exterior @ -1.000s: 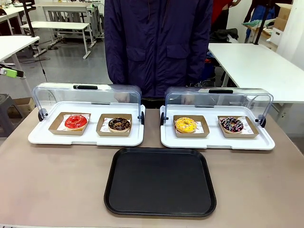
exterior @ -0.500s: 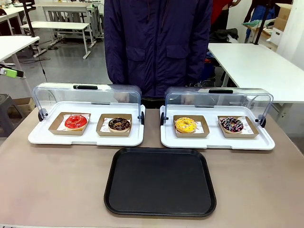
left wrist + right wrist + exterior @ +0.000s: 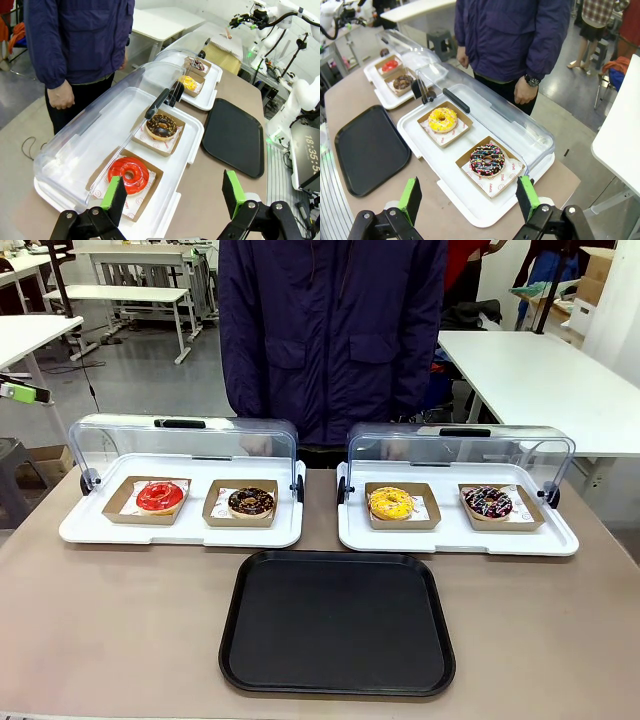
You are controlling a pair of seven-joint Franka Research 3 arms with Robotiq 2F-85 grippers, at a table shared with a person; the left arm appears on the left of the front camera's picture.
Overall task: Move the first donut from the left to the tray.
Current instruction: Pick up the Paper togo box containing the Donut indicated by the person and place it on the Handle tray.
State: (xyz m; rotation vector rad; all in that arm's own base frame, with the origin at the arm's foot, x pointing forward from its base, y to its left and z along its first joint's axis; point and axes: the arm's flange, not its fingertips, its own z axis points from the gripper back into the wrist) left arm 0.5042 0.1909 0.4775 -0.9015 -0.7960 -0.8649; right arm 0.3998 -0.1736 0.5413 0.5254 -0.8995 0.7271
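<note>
Left hand [image 3: 174,190] and right hand [image 3: 469,196] both spread open, red donut [image 3: 160,497] sitting in its cardboard holder [image 3: 118,502] on the left white tray [image 3: 75,532], black tray [image 3: 338,625] bare: a careless reach could clip the raised clear lid [image 3: 120,445] or squash the glaze.

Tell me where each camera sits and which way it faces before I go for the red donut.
Front view: fixed between the arms, facing across the black tray at the person.
Left wrist view: high on the robot's left, looking down past the open left tool at the red donut.
Right wrist view: high on the robot's right, looking down past the open right tool at the sprinkled donut.
Shared: all three take in the black tray and the red donut.
</note>
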